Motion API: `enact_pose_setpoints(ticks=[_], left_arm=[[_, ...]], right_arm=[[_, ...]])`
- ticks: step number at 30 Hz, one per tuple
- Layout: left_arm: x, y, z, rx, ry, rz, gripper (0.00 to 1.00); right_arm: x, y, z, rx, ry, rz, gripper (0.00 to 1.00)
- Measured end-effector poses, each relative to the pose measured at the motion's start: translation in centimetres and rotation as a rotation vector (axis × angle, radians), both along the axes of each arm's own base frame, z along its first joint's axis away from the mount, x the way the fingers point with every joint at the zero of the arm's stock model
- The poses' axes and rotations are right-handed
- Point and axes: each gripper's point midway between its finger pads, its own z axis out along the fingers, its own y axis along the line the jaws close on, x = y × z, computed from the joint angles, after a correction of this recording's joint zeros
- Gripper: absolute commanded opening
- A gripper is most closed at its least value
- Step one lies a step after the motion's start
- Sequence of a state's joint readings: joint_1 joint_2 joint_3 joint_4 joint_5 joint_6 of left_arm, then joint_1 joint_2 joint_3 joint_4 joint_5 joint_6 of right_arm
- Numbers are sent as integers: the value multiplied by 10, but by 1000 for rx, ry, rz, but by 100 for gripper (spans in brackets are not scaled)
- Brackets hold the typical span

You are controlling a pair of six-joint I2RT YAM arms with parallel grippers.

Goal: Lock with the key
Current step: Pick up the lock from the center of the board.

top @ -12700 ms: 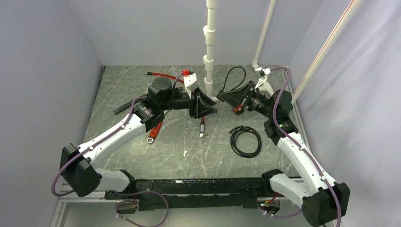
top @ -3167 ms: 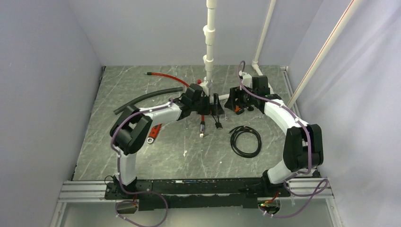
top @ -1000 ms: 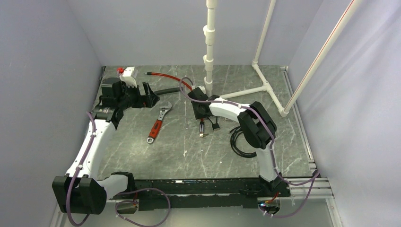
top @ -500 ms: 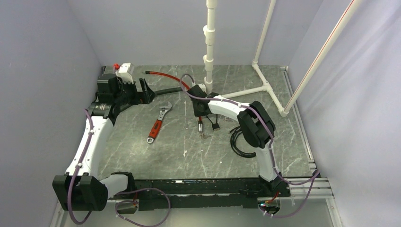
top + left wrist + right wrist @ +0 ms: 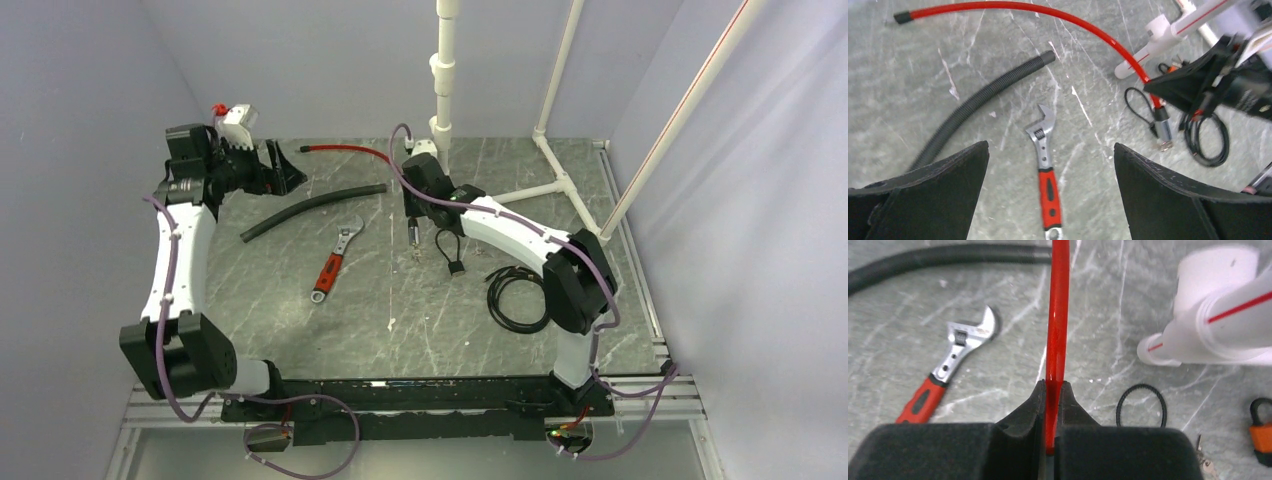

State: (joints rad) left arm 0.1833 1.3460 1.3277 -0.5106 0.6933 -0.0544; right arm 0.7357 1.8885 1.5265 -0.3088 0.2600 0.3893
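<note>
Key (image 5: 456, 268) lay flat on the tabletop (image 5: 400, 310), near the middle and a bit toward the back; it was small and made of metal, and a thin black cord (image 5: 1142, 386) made a small round loop to the left of it; nothing was touching the key.

Just to the left of the key was the right end effector (image 5: 1052, 386); it was clenched tight on the red cable (image 5: 345, 150), close to the cable's metal tip; in the right wrist view the cable ran straight up out of the pinched fingers; the rest of the cable curved away to the back left of the tabletop.

A small orange padlock (image 5: 1260, 437) sat on the tabletop to the right of the cord loop, apart from it; a white pipe frame (image 5: 443, 70) stood just behind them.

A coiled black cable (image 5: 493, 300) lay near the key on its right, partly under the right arm; a wrench (image 5: 335, 260) with a red handle lay to the left of the key, well apart from it; a ribbed black hose (image 5: 315, 208) lay behind the wrench.

The left end effector (image 5: 1050, 147) was far off at the back left, up above the tabletop; its jaws were spread wide and it held nothing.
</note>
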Motion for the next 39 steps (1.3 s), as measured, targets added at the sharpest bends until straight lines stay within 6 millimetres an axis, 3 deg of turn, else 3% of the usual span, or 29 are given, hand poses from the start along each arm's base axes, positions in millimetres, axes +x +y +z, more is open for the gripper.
enact_pose_setpoints(ticks=[6, 12, 16, 22, 30, 34, 39], left_arm=[[19, 3, 0, 162, -116, -210, 95], [32, 0, -10, 350, -351, -414, 94], [64, 0, -21, 428, -485, -534, 93], [115, -2, -64, 505, -566, -651, 92], [149, -45, -111, 588, -646, -771, 87], [174, -59, -128, 627, -676, -782, 78], [199, -62, -148, 673, -692, -759, 51]], right_arm=[[-1, 16, 40, 27, -126, 83, 0], [-9, 30, 44, -12, -169, 165, 0], [-16, 39, 46, -37, -192, 212, 0], [-20, 45, 48, -54, -212, 245, 0], [-20, 47, 51, -50, -220, 256, 0], [-19, 50, 59, -38, -231, 262, 0], [-18, 55, 68, -19, -244, 271, 0]])
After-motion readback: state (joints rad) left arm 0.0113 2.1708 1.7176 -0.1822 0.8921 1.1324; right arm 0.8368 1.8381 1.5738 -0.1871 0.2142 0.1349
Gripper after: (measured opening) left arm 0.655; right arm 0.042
